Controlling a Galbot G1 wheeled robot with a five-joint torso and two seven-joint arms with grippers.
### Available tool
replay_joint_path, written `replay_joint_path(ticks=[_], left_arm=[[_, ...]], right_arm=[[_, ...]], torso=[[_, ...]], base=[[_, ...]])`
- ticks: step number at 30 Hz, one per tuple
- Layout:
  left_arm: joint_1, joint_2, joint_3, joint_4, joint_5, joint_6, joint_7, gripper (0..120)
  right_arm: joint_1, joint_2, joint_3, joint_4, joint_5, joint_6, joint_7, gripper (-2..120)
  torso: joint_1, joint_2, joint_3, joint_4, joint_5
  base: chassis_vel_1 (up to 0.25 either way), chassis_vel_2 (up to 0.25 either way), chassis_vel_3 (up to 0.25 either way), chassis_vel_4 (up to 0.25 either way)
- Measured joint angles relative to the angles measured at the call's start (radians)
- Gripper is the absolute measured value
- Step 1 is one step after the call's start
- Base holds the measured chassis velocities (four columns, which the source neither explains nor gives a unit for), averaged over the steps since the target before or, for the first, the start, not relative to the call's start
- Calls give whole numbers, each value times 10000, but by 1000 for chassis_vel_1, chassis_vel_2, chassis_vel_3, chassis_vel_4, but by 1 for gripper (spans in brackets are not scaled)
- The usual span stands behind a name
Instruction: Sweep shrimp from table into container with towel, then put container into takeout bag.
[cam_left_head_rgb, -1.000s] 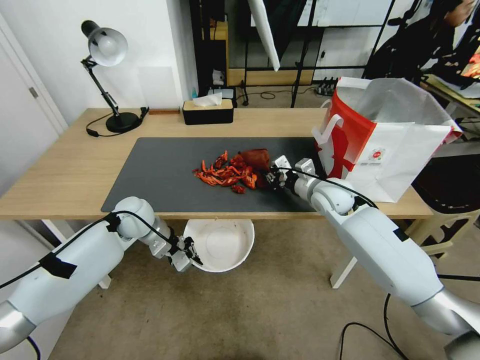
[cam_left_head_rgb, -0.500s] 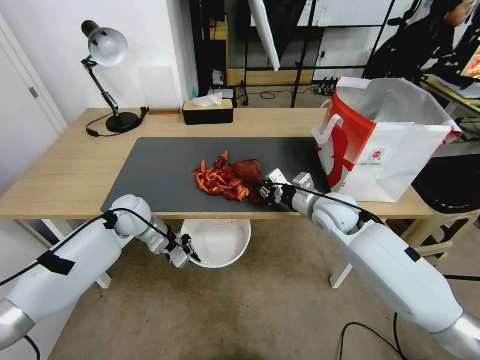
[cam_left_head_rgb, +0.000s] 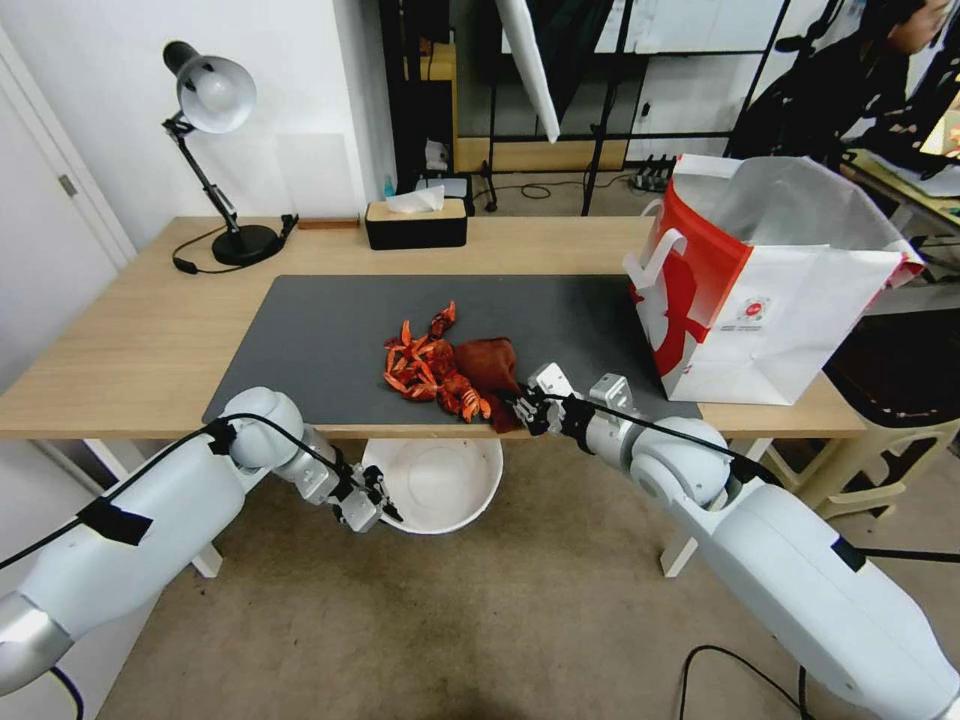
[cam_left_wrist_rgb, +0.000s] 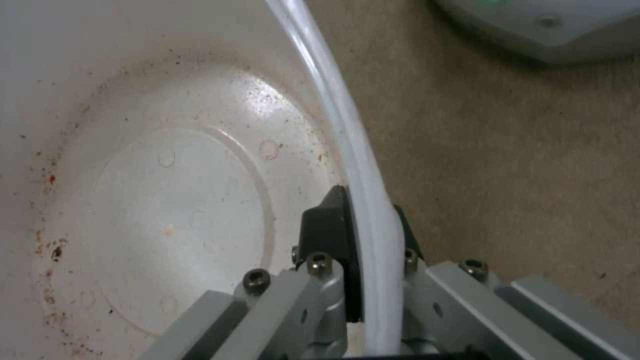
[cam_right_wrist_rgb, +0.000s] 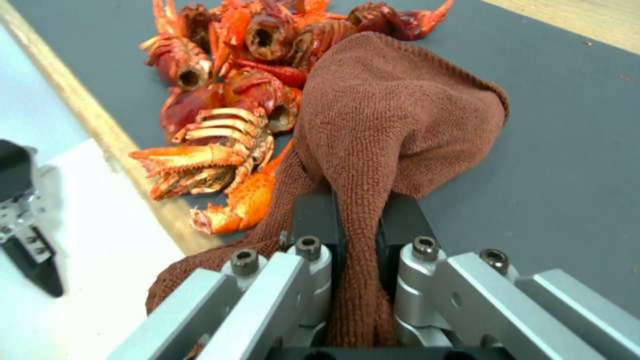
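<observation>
Shrimp lie heaped on the dark grey mat at the near edge of the table, the nearest pieces almost at the lip. Right gripper has its jaws clamped on a bunched fold of the rust-brown towel, which drapes forward and presses against the heap's right flank; in the right wrist view the cloth touches the shells directly. Left gripper is below table level, its fingers closed across the rim of the white container, one black pad inside the wall. The bowl hangs mouth up, just under the table edge, directly below and slightly toward the robot from the pile. Deciding relation: the heap lies to the left of the towel and the container's opening lies beneath the edge beside it, so the remaining push runs toward the near edge. The heap's long axis runs roughly front to back, its near end over the bowl. Takeout bag stands upright at the table's right end, mouth open, well apart from the bowl. Judged risk: shells at the heap's far end may miss the rim.
</observation>
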Motion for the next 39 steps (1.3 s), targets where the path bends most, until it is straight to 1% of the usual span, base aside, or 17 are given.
replay_joint_path(ticks=[14,27,39], left_arm=[[-45,138,30,-70,-222,130,51,0],[-56,198,54,-105,-335,233,168,0],[-48,360,59,-127,-504,316,215,0]], right_arm=[[-866,-194,220,872,-159,-1,-28,5],[-1416,-208,289,1290,-391,33,-77,5],[-1944,-275,333,1771,-668,112,-200,5]], torso=[[0,0,0,0,0],[-1,0,0,0,-1],[1,0,0,0,0]], base=[[0,0,0,0],[0,0,0,0],[0,0,0,0]])
